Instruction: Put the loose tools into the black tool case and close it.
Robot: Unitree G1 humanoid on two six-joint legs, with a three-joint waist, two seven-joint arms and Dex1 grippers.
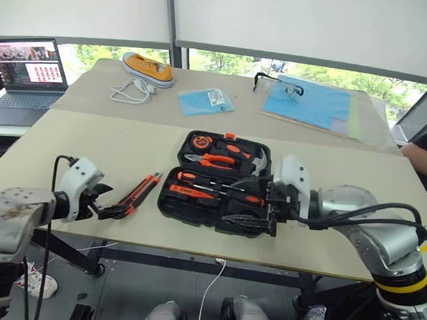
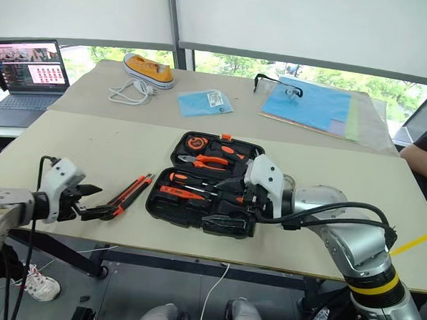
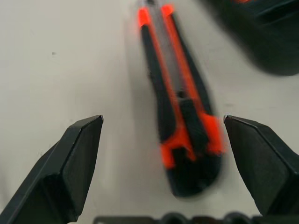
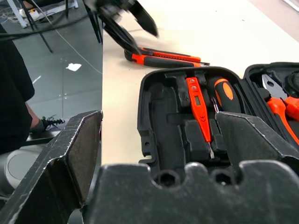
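left fingers (image 3: 79, 163) spread over utility knife (image 3: 180, 116); right fingers (image 4: 70, 158) spread by tool case (image 4: 159, 116)

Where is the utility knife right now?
The utility knife lies on the table just left of the open tool case, with the left gripper, fingers open, at its near end.
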